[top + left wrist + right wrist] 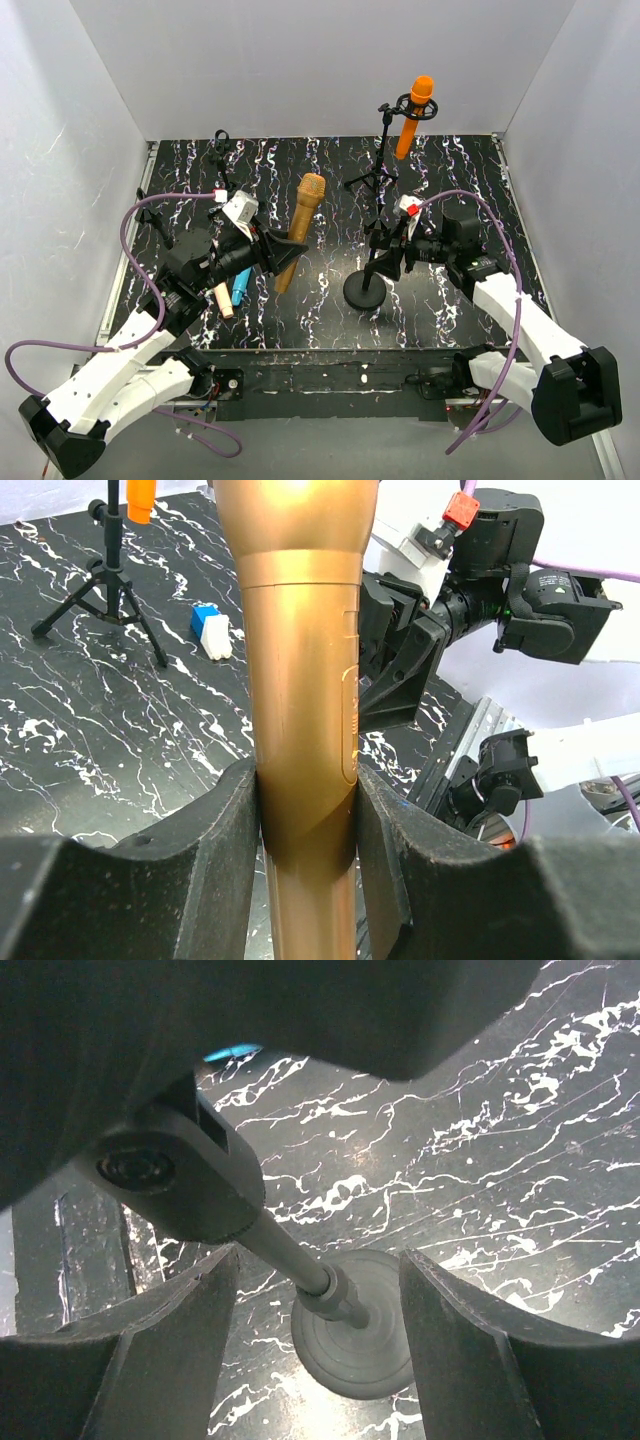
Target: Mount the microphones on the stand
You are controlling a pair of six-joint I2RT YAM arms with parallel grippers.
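Left gripper [305, 810] clamped on the gold-bronze microphone [300, 225], long axis near upright, head uppermost. To its right stands the round-base stand [365, 291], its pole straddled by the right gripper [315, 1290], jaws apart, not pinching. Clip [170, 1175] blurred close up and masked from above.

Bright, even overhead light with soft shadows. Glare streaks the gold-bronze microphone [300, 680] inside the left tool [305, 815]. Above the right tool [318, 1335] sits a dark, unfocused blur.
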